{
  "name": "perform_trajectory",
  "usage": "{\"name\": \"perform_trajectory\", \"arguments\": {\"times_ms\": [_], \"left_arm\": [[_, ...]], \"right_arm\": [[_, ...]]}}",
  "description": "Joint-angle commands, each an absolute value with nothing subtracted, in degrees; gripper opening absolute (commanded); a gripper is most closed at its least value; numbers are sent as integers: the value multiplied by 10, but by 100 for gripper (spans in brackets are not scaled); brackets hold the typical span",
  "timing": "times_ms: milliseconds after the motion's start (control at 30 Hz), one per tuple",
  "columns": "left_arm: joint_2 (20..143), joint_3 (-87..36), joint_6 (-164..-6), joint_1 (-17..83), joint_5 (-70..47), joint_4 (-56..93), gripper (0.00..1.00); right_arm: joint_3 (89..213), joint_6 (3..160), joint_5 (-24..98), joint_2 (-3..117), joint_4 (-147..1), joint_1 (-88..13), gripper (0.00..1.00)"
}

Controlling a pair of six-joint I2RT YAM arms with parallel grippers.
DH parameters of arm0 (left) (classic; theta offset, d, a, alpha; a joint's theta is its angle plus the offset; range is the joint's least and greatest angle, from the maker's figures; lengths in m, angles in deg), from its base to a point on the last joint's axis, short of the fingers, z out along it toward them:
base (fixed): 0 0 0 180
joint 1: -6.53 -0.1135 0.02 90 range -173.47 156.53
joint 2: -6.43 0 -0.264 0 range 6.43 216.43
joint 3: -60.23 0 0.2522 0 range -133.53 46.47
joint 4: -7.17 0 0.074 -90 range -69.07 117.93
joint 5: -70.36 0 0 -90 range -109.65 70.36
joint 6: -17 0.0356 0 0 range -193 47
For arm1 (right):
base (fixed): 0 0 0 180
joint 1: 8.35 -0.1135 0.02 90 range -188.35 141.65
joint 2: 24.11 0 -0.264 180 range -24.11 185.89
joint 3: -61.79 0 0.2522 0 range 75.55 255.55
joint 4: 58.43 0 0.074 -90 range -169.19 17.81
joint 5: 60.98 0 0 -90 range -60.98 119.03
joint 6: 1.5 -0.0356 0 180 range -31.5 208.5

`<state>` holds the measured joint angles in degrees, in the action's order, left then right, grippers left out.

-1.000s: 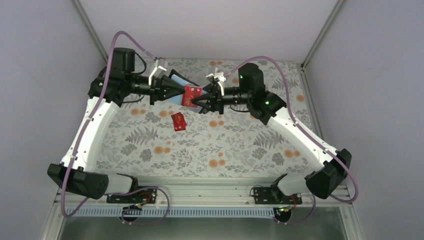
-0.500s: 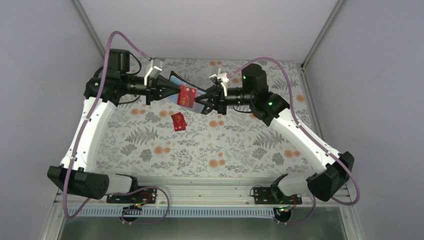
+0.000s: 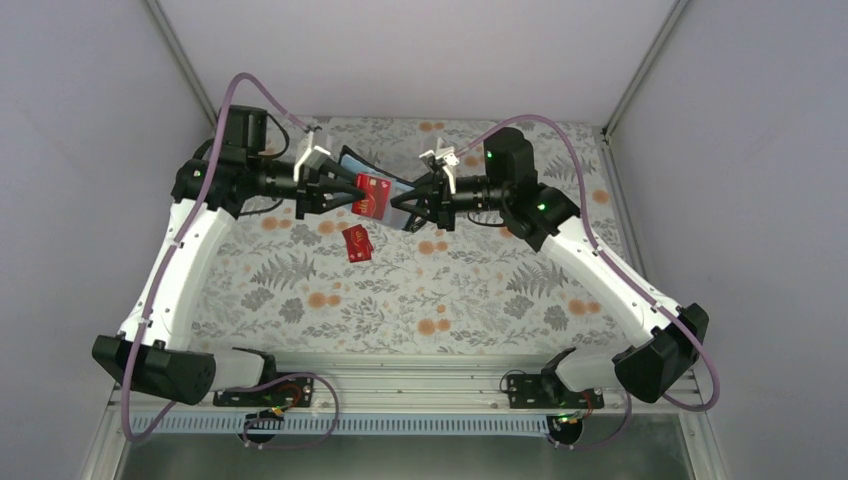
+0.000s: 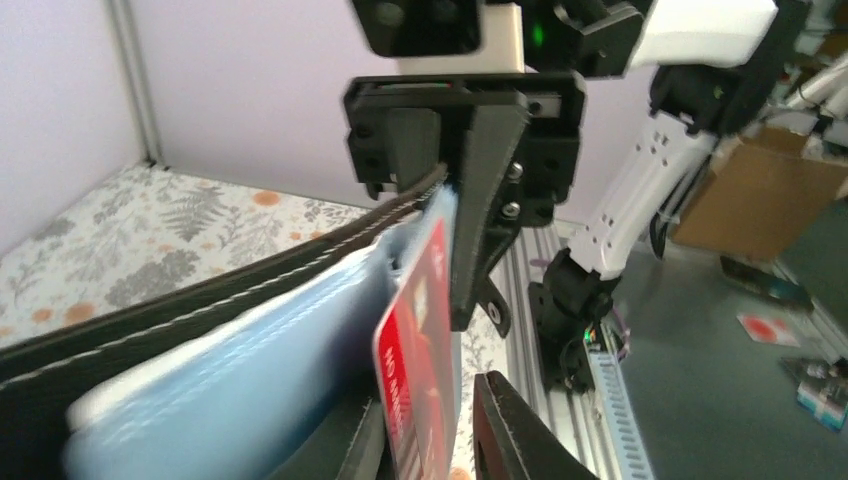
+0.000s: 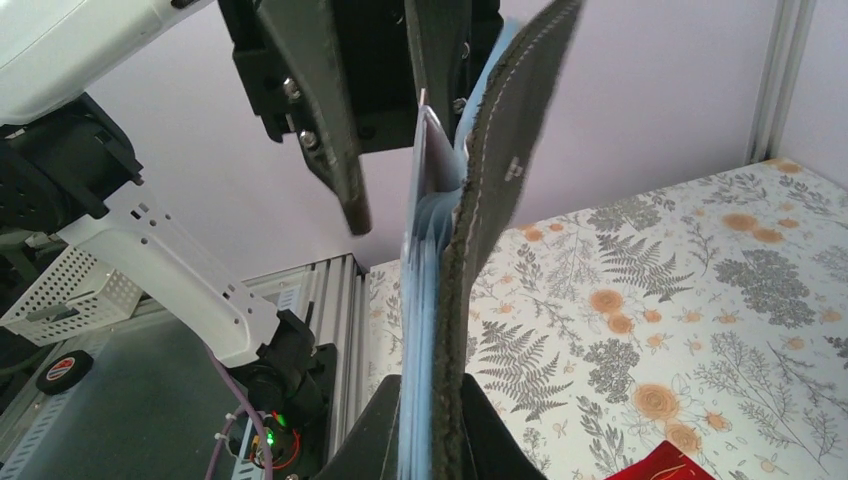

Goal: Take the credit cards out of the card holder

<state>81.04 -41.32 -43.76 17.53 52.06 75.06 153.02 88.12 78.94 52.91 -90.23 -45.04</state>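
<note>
left hand (image 3: pixel 353 192): astride credit card (image 4: pixel 415 340), grip unclear | right hand (image 3: pixel 411 206): clamped on card holder (image 5: pixel 500 150)

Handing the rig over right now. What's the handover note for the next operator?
Left gripper: fingers either side of a red card sticking out of the card holder; grip unclear.
Right gripper: shut on the card holder, holding it above the table.
Done: at least two loose cards lie on the table.
Left: pull the red card free, then check the holder for more.
</note>
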Motion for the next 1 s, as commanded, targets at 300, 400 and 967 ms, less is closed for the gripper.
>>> {"name": "perform_trajectory", "arguments": {"times_ms": [300,400,967], "left_arm": [[810,-414,-435,191,510,745,3],[808,-416,-438,186,512,748,11],[817,-360,-545,78,479,682,2]], "right_arm": [[1536,894,810,513,-900,-447,4],[1531,900,797,508,-906,-444,4],[1509,848,704,494,-933,-364,4]]}}
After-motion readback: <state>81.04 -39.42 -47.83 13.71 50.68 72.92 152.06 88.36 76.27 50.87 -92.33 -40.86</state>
